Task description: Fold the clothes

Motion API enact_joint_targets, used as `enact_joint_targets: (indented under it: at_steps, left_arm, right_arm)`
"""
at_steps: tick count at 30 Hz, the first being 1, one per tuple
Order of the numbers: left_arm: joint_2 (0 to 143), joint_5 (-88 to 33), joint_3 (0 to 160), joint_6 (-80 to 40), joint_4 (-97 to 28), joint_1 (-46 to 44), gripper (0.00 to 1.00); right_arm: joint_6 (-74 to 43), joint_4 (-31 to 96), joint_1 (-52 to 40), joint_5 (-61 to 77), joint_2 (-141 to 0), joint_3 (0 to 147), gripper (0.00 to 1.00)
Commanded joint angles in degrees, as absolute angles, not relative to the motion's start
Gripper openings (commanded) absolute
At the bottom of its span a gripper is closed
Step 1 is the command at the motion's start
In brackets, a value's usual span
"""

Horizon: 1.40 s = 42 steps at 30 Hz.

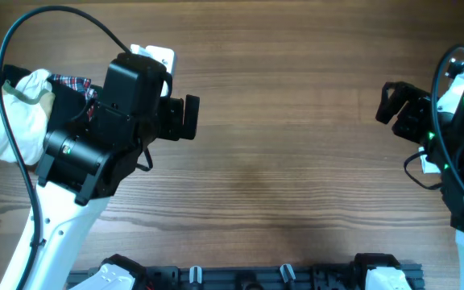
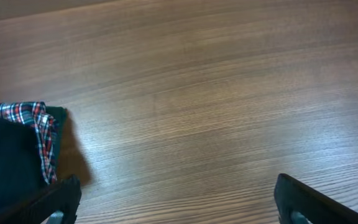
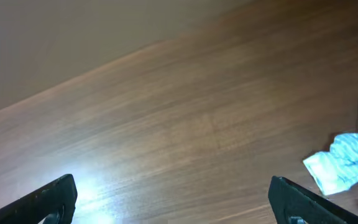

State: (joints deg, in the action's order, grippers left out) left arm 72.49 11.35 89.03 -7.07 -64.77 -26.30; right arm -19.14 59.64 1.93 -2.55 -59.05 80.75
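The clothes lie in a pile at the table's far left: a white garment with a khaki edge (image 1: 16, 109), a red-plaid piece (image 1: 75, 84) and a black piece, partly hidden under my left arm. The left wrist view shows the red-plaid piece (image 2: 39, 127) over the black piece (image 2: 8, 165). My left gripper (image 1: 185, 118) is open and empty over bare wood, to the right of the pile; it also shows in the left wrist view (image 2: 176, 202). My right gripper (image 1: 393, 105) is open and empty at the far right. A pale-blue piece (image 3: 350, 158) lies beside it.
The brown wooden table (image 1: 296, 161) fills the overhead view. A black rail with clips (image 1: 240, 275) runs along the near edge. A black cable (image 1: 55, 16) loops over the left arm.
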Motion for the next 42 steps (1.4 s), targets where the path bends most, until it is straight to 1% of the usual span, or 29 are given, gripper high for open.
enact_joint_targets:
  at_steps: [1, 6, 9, 12, 14, 15, 17, 18, 22, 26, 28, 34, 39, 42]
  left_arm:
    - [72.0, 12.5, 89.2, -6.6, -64.9, -26.5, 1.0]
    - [72.0, 12.5, 89.2, -6.6, -64.9, -26.5, 1.0]
    - [72.0, 12.5, 89.2, -6.6, -64.9, -26.5, 1.0]
    - [72.0, 12.5, 89.2, -6.6, -64.9, -26.5, 1.0]
    - [72.0, 12.5, 89.2, -6.6, -64.9, -26.5, 1.0]
    - [72.0, 12.5, 89.2, -6.6, -64.9, -26.5, 1.0]
    - [72.0, 12.5, 89.2, -6.6, -64.9, -26.5, 1.0]
    - [72.0, 12.5, 89.2, -6.6, -64.9, -26.5, 1.0]
    - [72.0, 12.5, 89.2, -6.6, -64.9, -26.5, 1.0]
    - [72.0, 12.5, 89.2, -6.6, -64.9, -26.5, 1.0]
    - [72.0, 12.5, 89.2, -6.6, -64.9, -26.5, 1.0]
    - [72.0, 12.5, 89.2, -6.6, -64.9, -26.5, 1.0]
    - [72.0, 12.5, 89.2, -6.6, -64.9, -26.5, 1.0]
    - [72.0, 12.5, 89.2, -6.6, -64.9, -26.5, 1.0]
  right_arm:
    - [-18.2, 60.3, 2.1, -1.4, -60.1, 81.6, 0.99]
    - [-18.1, 60.3, 2.1, -1.1, -62.6, 81.6, 0.99]
    - [-18.1, 63.9, 1.7, -4.4, -63.4, 81.6, 1.0]
    - [-17.9, 62.3, 1.3, -8.9, -57.8, 80.6, 1.0]
    - [-17.7, 60.7, 0.5, -13.5, -49.8, 78.3, 1.0]
    - [-15.7, 60.2, 0.5, -13.8, -44.8, 75.9, 1.0]
    - [-12.8, 59.1, 0.5, -13.8, -39.3, 71.6, 0.99]
    - [-12.0, 57.6, 0.5, -14.1, -34.8, 66.8, 1.0]
    - [-12.6, 51.8, 0.5, -13.1, -23.4, 49.9, 1.0]
    - [-12.6, 41.1, 0.5, -8.3, -12.8, 31.0, 0.99]
    - [-12.7, 38.2, 0.5, -5.9, -8.1, 23.7, 1.0]
    - [-13.5, 36.8, 0.4, -6.0, -0.2, 15.0, 1.0]
    - [-15.0, 32.3, 0.3, -5.8, -0.2, 9.0, 0.99]
    - [-15.2, 32.6, 0.3, -5.0, -0.2, 9.0, 1.0]
